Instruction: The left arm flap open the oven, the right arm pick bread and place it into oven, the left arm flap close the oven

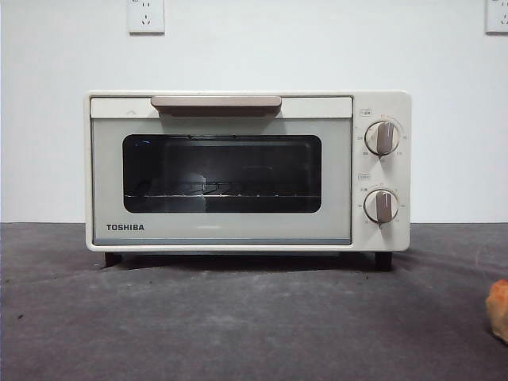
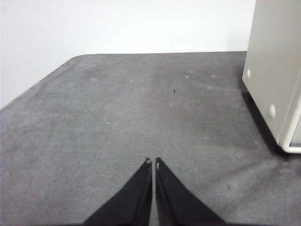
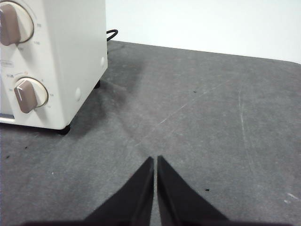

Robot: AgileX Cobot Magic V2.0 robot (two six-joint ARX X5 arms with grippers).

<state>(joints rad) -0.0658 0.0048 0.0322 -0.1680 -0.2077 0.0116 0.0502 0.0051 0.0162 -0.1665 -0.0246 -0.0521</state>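
oven door: shut on my feed, handle [image 1: 216,103] running level along its top edge
left gripper [image 2: 152,163]: pressed together, empty, beside the oven [image 2: 275,70], nearer
right gripper [image 3: 155,160]: pressed together, waiting

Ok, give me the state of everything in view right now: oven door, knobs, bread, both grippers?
Oven: door shut, handle untouched, rack inside bare.
Upper knob: pointer upright.
Lower knob: pointer upright.
Bread: on the table, outside the oven, cut off by the front view's edge.
Left gripper: jaws shut, holding nothing, beside the oven.
Right gripper: jaws shut, holding nothing.
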